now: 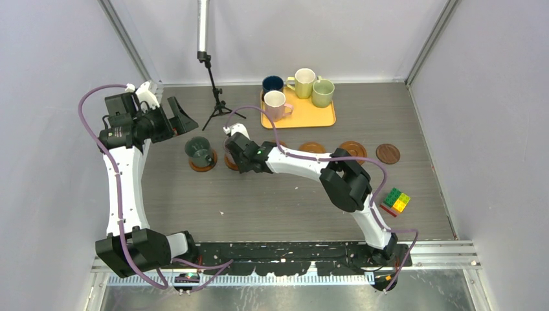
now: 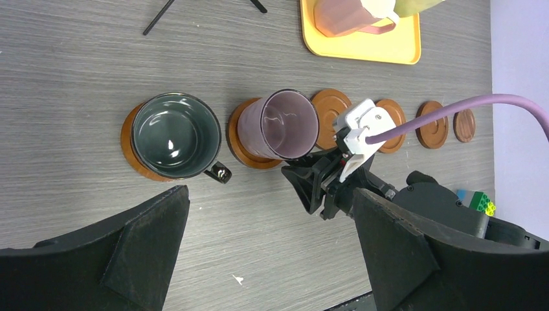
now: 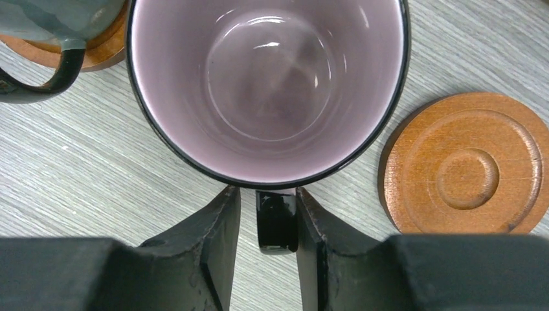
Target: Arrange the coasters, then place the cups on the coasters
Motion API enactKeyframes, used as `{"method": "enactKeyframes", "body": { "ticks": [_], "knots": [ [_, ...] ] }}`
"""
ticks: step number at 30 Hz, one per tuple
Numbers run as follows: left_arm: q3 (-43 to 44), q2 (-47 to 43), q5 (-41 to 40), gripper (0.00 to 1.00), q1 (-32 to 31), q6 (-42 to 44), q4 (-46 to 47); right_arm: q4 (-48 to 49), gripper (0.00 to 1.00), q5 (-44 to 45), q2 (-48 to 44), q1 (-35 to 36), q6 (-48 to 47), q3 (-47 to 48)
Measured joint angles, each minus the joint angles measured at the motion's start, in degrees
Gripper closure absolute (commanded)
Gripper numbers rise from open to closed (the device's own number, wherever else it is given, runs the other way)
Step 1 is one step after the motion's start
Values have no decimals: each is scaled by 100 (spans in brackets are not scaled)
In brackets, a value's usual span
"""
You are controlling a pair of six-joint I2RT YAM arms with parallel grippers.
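Right fingers (image 3: 213,259) astride mauve cup (image 3: 268,84) handle, coaster (image 3: 466,165) beside

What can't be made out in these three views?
Top view: the mauve cup is hidden under the right end effector.
Right wrist view: the coaster beneath that cup is covered by the cup itself.
Left wrist view: the pink cup is cut off by the top edge.

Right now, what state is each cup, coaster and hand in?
Dark green cup: on a coaster.
Mauve cup: on its own coaster.
Four other cups: on the tray.
Four other coasters: bare.
Left hand: open, empty.
Right hand: slightly open around the mauve cup's handle.
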Motion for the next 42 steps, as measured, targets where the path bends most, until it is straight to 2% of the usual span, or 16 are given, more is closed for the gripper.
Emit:
{"method": "enactKeyframes", "body": {
  "ticks": [5, 16, 19, 22, 25, 28, 31, 34, 38, 42],
  "knots": [
    [0, 0, -17, 0, 0, 0, 0, 7, 53, -4, 0, 61, 114, 0],
    [0, 0, -20, 0, 0, -2, 0, -44, 53, -116, -17, 90, 317, -15],
    [0, 0, -22, 0, 0, 0, 0, -63, 48, -140, -48, 90, 334, -44],
    [-2, 0, -22, 0, 0, 0, 0, -149, 35, -146, -109, 90, 332, -68],
    [-2, 0, -20, 0, 0, 0, 0, -262, 28, -153, -229, 90, 278, -103],
    [-2, 0, -15, 0, 0, 4, 0, -369, 23, -186, -481, 85, 122, -221],
    [-2, 0, -9, 0, 0, 26, -2, -472, 23, -400, -813, 0, -94, -387],
    [-2, 0, 15, 0, 0, 31, -4, -568, 23, -979, -1185, -232, -313, -575],
    [-2, 0, 52, 0, 0, 28, -2, -610, 31, -1644, -1648, -1036, -417, -890],
    [-2, 0, 94, 0, 0, 24, -2, -525, 37, -1585, -1727, -1790, -339, -951]
  ]
}}
